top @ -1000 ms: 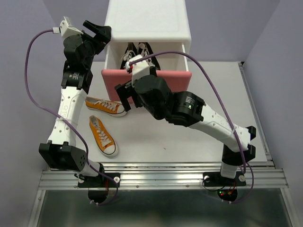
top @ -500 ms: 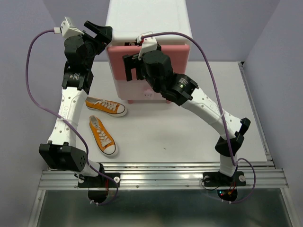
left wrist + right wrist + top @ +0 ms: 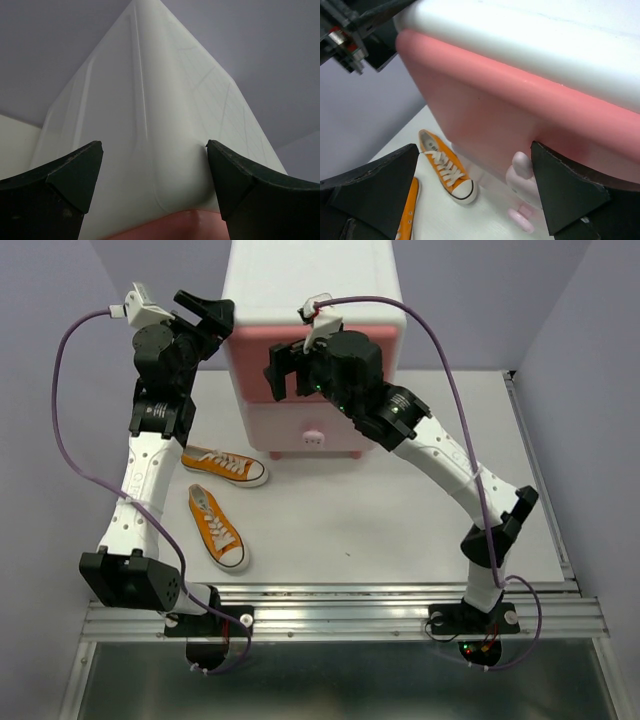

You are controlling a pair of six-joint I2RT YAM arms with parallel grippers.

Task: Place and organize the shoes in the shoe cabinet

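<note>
Between the fingers of our left claw (image 3: 154, 146) stands a rounded corner of the shoe cabinet (image 3: 150, 100). White wall runs off to either side of the claw, and a strip of pink shows at the bottom edge. Our fingers (image 3: 65, 180) stand wide apart and straddle that corner; whether they touch it we cannot tell.

Straight ahead of our right claw (image 3: 474, 147) is the darker pink upper drawer front (image 3: 485, 100), sitting flush under the white top. This claw's fingers are spread wide too, with nothing gripped between them. Just below and ahead of it we see a white bunny knob (image 3: 522, 170).

Down and to the left of the right claw, on the table (image 3: 400, 510), lies one orange shoe (image 3: 225, 465) beside the cabinet's foot, toe cap toward it. The second orange shoe (image 3: 215, 527) lies nearer our bases, close to the first without touching. Both are well apart from either claw. Seen from above, our two claws hang near each other at the cabinet's upper left front.
</note>
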